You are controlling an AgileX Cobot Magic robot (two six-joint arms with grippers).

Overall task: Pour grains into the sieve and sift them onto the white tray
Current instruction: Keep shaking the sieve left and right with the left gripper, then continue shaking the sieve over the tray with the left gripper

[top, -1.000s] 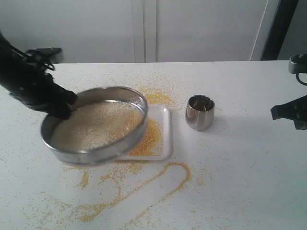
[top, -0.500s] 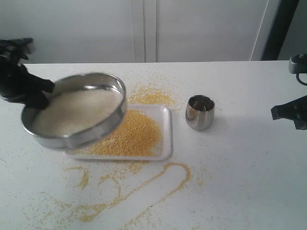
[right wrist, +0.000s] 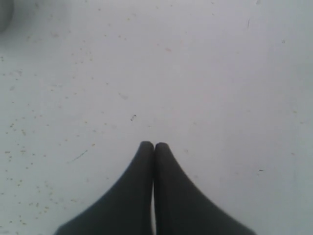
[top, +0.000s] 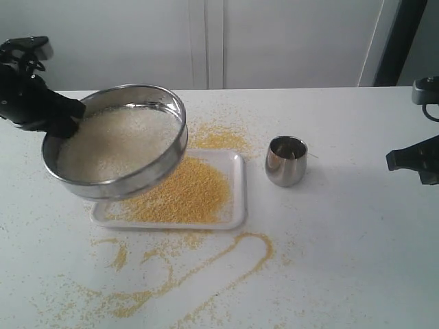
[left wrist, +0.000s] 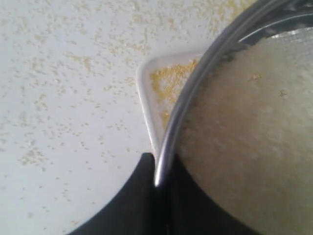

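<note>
The wide, round, shallow stainless-steel sieve with its fine mesh bottom looks stiff and light in itself, but a full bed of off-white rice-like grains makes it weighty on 1 side, and the smooth thin rim is the only sensible hold, so I would expect it to swing or slip if pinched loosely. The black left gripper is clenched on that rim at the sieve's left edge, the steel band passing between its fingers. Being round, the sieve has no long axis; it hangs tilted with its mouth upward, above the left part of the flat rectangular white tray, overhanging that end. A heap of fine yellow granules lies on the tray, with more strewn over the white worktop. A small shiny steel cup stands upright just right of the tray. Well apart, the right gripper is pressed closed on nothing.
</note>
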